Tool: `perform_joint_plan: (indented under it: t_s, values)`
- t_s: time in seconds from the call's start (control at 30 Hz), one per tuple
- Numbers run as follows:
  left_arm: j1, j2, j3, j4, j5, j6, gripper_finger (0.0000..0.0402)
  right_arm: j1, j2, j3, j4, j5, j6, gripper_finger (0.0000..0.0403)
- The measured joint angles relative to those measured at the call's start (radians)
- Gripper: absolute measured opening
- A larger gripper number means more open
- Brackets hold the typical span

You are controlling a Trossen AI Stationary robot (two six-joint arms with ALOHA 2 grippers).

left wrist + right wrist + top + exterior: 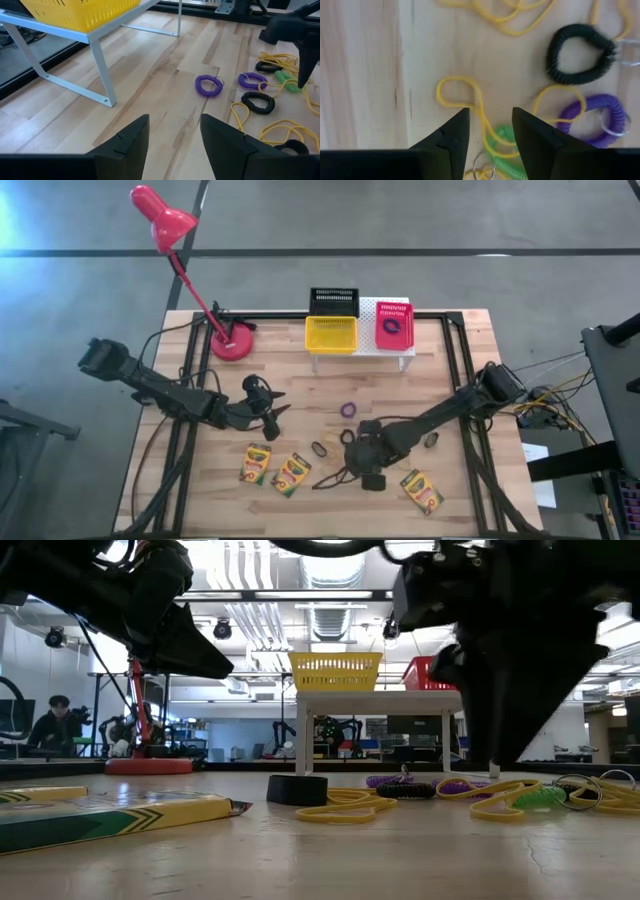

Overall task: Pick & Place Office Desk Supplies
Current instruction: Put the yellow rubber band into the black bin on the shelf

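Three yellow-green crayon boxes (256, 464), (292, 474), (422, 490) lie flat at the table's near side. Yellow rubber bands (470, 100), a green coil ring (502, 142), a purple coil ring (592, 117) and a black coil ring (577, 52) lie loose on the wood. My right gripper (490, 127) is open and points down, with its fingers on either side of a rubber band loop and the green ring. My left gripper (172, 135) is open and hovers left of the pile (270, 405). Another purple ring (208, 85) lies toward the riser.
A white riser (362, 352) at the far edge carries the yellow basket (331, 334) and the pink-red basket (394, 323), which holds a purple ring; the black basket (333, 302) stands behind them. A red desk lamp (232, 340) stands at the far left. Cables run along the table edges.
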Motion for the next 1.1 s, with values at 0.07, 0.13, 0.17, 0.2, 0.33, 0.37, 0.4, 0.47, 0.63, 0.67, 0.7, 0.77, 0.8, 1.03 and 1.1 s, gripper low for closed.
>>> perform_joint_plan:
  t_s: [0.07,0.13,0.17,0.2,0.33,0.37,0.4,0.47,0.63,0.67,0.7,0.77,0.8,1.03,1.1]
  values:
    - [0.000,0.000,0.000,-0.001,0.004,-0.005,0.0179,0.002,0.000,-0.018,0.007,-0.004,-0.044,0.0129]
    - [0.000,0.000,0.000,-0.001,0.011,-0.008,0.0179,0.003,0.000,-0.043,0.047,-0.005,-0.088,0.0119]
    - [0.000,0.000,0.000,-0.001,0.016,-0.009,0.0179,0.003,0.000,-0.059,0.074,-0.004,-0.110,0.0114]
    - [0.000,0.000,0.000,-0.001,0.020,-0.012,0.0179,0.003,0.000,-0.074,0.101,-0.004,-0.126,0.0109]
    - [0.000,0.000,0.000,-0.001,0.023,-0.015,0.0179,0.002,0.000,-0.122,0.168,0.016,-0.137,0.0090]
    - [0.000,0.000,0.000,-0.001,0.023,-0.015,0.0179,0.001,0.000,-0.129,0.175,0.016,-0.137,0.0084]
    - [0.000,0.000,0.000,-0.001,0.023,-0.017,0.0179,0.002,-0.001,-0.135,0.180,0.017,-0.138,0.0077]
    - [0.000,0.000,0.000,-0.001,0.023,-0.019,0.0179,0.002,-0.003,-0.143,0.185,0.018,-0.129,0.0060]
    - [0.000,0.000,0.000,-0.001,0.023,-0.026,0.0179,0.002,-0.003,-0.146,0.216,0.004,-0.126,0.0016]
    - [0.000,0.000,0.000,-0.001,0.023,-0.026,0.0179,0.002,-0.002,-0.140,0.221,0.003,-0.126,0.0012]
    - [0.000,0.000,0.000,-0.001,0.023,-0.026,0.0179,0.002,0.001,-0.129,0.226,0.004,-0.126,0.0011]
    - [0.000,0.000,0.000,-0.001,0.023,-0.026,0.0179,-0.001,0.004,-0.103,0.251,0.010,-0.131,0.0009]
    - [0.000,0.000,0.000,-0.001,0.023,-0.026,0.0179,-0.002,0.002,-0.089,0.251,0.019,-0.139,0.0009]
    - [0.000,0.000,0.000,-0.001,0.027,-0.026,0.0179,-0.057,-0.071,0.018,0.275,0.172,-0.313,0.0009]
    - [0.000,0.000,0.000,0.000,0.027,-0.026,0.0179,-0.087,-0.102,0.054,0.279,0.202,-0.377,0.0009]
